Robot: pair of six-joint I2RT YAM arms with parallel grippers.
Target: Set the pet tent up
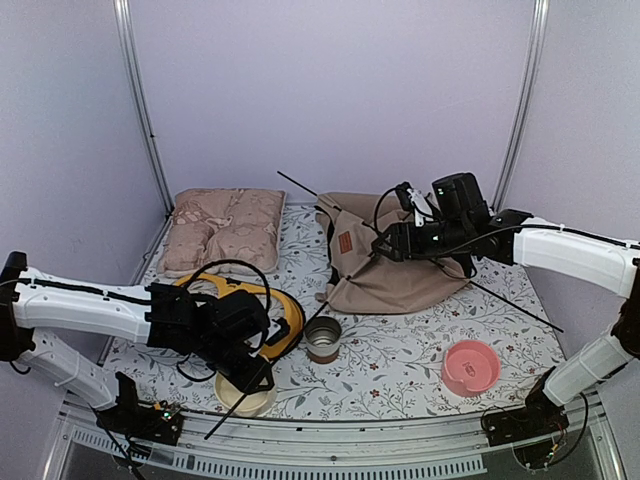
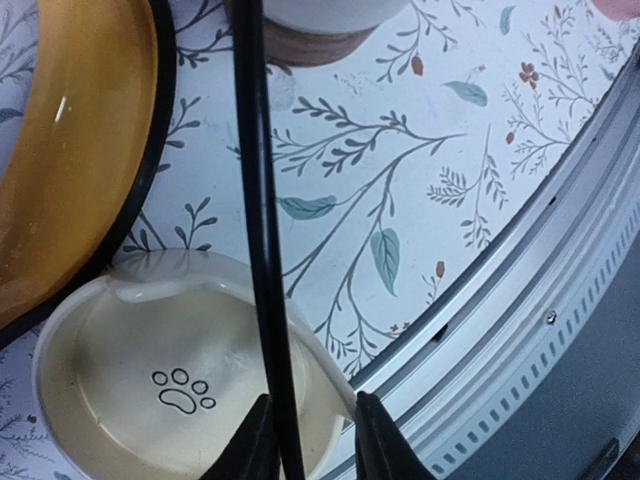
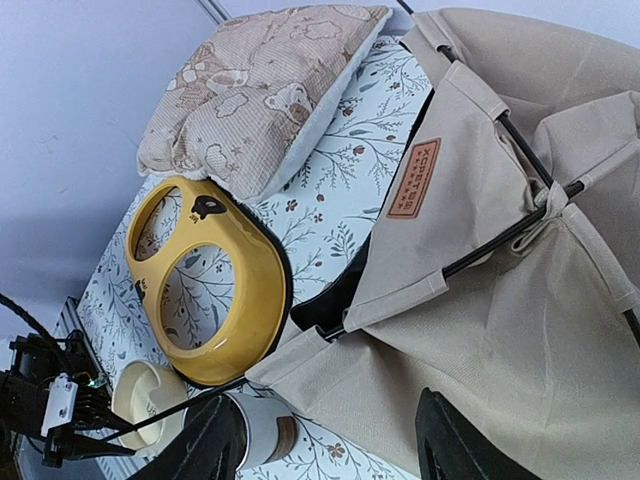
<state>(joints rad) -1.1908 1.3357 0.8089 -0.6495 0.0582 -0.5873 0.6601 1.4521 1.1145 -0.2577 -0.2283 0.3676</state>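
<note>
Left gripper point(image 2: 313, 412): fingers narrowly parted astride a black pole point(image 2: 262, 200), with a gap on one side; not clamped.
Cream bowl point(image 2: 60, 325): near edge of the floral mat point(image 1: 400, 350), under the pole; paw print inside.
Yellow feeder stand point(image 3: 262, 300): just beside the bowl; small black animal mark.
Pet tent point(image 1: 390, 272): slumped toward the mat's far right.
Brown patch point(image 3: 412, 178): lettering too small to read.
Right gripper point(image 3: 330, 420): over the tent, fingers wide apart, holding nothing.
Pink bowl point(image 1: 470, 367): near-right corner.

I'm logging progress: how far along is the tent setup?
Done: poles run through the tent's loops. In hand: left end effector straddles one pole above the bowl, unclamped; right end effector hovers open over the tent. Left: standing the collapsed tent up.
</note>
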